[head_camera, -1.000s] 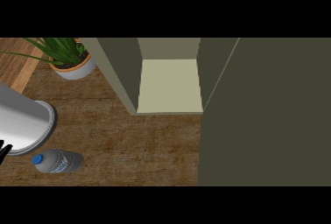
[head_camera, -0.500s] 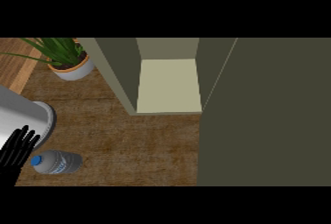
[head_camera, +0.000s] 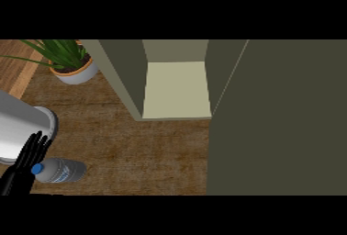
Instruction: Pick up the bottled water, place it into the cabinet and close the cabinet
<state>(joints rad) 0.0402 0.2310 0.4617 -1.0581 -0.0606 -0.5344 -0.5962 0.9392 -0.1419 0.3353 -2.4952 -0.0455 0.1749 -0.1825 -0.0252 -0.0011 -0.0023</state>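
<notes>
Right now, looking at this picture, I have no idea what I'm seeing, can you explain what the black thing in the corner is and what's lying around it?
This is a view from a humanoid robot's head, looking steeply down at a wooden kitchen counter. The black shape at the lower left is the robot's left hand, fingers straight and holding nothing. Just beside it stands a bottled water upright, blue cap on top. Above them is a large grey cylinder. A potted plant stands at the upper left. The olive structure is a cabinet with its door swung open, showing a pale shelf. The right hand is out of sight.
</notes>
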